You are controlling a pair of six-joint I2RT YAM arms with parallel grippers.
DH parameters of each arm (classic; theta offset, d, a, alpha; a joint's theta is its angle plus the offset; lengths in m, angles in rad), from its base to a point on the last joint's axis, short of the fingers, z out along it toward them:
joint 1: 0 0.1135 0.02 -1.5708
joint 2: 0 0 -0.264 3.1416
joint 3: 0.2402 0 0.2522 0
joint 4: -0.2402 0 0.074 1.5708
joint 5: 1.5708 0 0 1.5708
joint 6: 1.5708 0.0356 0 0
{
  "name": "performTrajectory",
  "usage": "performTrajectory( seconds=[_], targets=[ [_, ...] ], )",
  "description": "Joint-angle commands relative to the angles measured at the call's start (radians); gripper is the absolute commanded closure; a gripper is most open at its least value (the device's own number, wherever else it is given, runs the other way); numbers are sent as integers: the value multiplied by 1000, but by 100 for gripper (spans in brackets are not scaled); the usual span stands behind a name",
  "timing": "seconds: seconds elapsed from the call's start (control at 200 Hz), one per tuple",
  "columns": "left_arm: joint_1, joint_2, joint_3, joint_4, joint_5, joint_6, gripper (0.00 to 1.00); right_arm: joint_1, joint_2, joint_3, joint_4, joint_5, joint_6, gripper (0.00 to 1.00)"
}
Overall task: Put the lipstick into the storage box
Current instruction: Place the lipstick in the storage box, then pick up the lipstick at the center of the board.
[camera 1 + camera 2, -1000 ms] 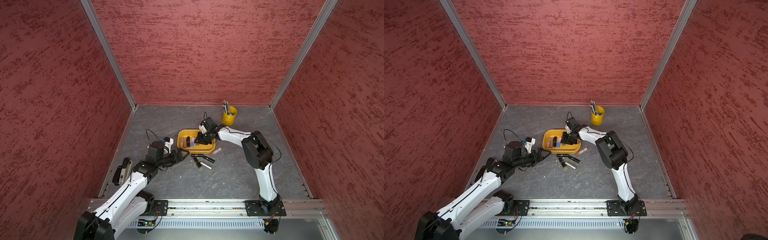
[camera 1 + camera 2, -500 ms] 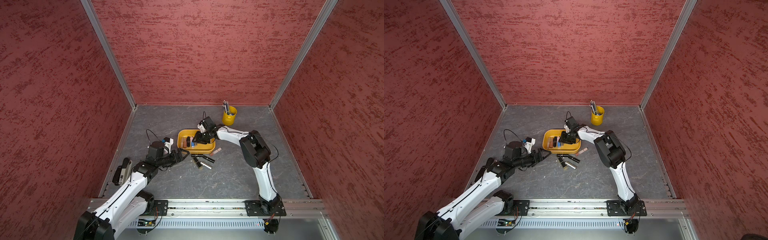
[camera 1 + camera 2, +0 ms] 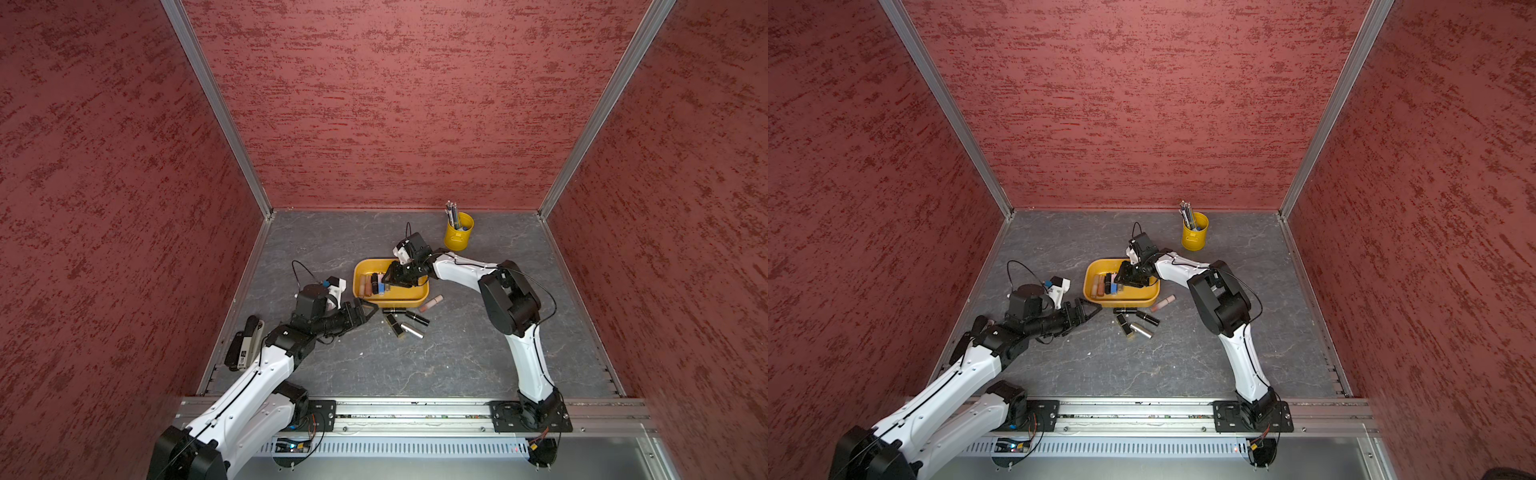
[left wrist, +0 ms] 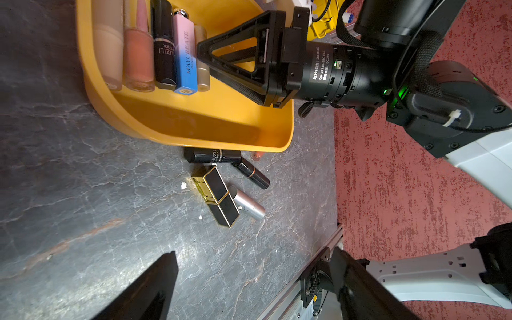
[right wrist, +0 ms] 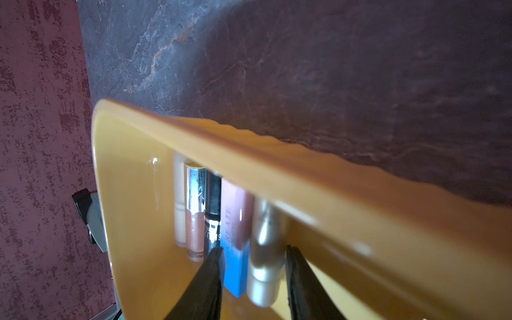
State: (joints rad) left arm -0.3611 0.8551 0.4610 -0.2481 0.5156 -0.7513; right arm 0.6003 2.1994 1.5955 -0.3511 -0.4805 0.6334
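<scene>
Spread wide and holding nothing, the left gripper (image 3: 368,309) hovers well above the grey stone-patterned tabletop (image 3: 436,365), just left of centre in both top views. Its black fingers (image 4: 149,291) frame only bare surface in the left wrist view.

Just right of it, loose pieces lie on the table:
- a round black lipstick tube (image 3: 393,310), just beside the box's near wall
- a square black-and-gold lipstick case (image 3: 395,326), touching a silver metal tube (image 3: 412,331)
- a black tube with a copper band (image 3: 417,318)
- a pinkish-nude gloss tube (image 3: 431,303), further right

Behind them, mid-frame, sits the shallow orange-yellow plastic storage box (image 3: 395,301) with rounded corners. Five pieces lie side by side at its left end. Among them are a pink-to-blue square lipstick (image 4: 185,55) and, last in the row, a pearl-white lipstick (image 5: 264,249) resting on the box floor.

From the right, the right gripper (image 3: 386,282) dips into the box. Its jaws stand parted, one on either side of the ends of the pearl-white and pink-to-blue pieces, and they are not pinching either.

Farther back, up and to the right of the box, a tall yellow metal pen cup (image 3: 457,239) holds pens near the red textured back wall (image 3: 395,124).
</scene>
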Motion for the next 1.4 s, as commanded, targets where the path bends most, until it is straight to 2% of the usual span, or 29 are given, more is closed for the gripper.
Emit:
performTrajectory(
  seconds=[0.0,0.225,0.501,0.646,0.766,0.942,1.107,1.262,1.393],
  targets=[
    [1,-11,0,-5,-7,9,9,-4,-101,-6,-18,52,-37,60],
    [-23,9,27,-10,-31,20,9,-4,-250,-39,-72,91,-86,57],
    [-205,172,152,-104,-233,97,9,-2,-503,-241,-182,190,-172,54],
    [-204,185,135,-60,-267,42,9,25,-619,-391,-221,210,-173,54],
    [-181,160,99,-41,-275,-1,7,103,-700,-483,-251,282,-169,54],
    [-186,175,106,-70,-272,8,7,124,-738,-577,-309,423,-146,51],
    [-207,201,116,-71,-270,12,7,117,-738,-588,-325,498,-124,47],
    [-219,208,123,-74,-273,9,6,52,-721,-579,-371,580,-44,44],
    [-227,209,130,-80,-281,15,6,0,-720,-561,-359,590,21,38]
  ],
)
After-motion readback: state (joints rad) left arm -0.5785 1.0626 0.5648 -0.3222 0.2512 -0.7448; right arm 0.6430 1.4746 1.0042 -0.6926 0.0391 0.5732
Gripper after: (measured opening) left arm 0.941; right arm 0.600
